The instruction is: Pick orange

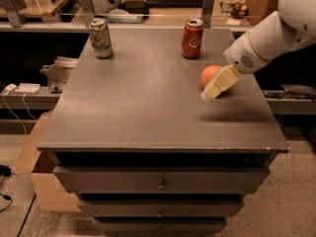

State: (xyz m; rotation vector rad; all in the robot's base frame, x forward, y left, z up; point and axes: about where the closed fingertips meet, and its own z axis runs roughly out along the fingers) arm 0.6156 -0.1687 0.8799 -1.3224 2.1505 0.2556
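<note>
Grey tabletop (148, 112) on a drawer cabinet, bench clutter behind; the orange (208, 74) sits on its right half toward 3 o'clock, at about 5 o'clock from the red cola can (192, 38) and well apart from the pale can (101, 37) at far left. The gripper (211, 90) slants down from 2 o'clock and covers the orange's lower right, so the orange lies at roughly 12 o'clock from its tip. Touching or just beside, cannot tell; the gripper is spread wide. Round fruit, no long axis, so the grasp likely hinges only on centring on it.
</note>
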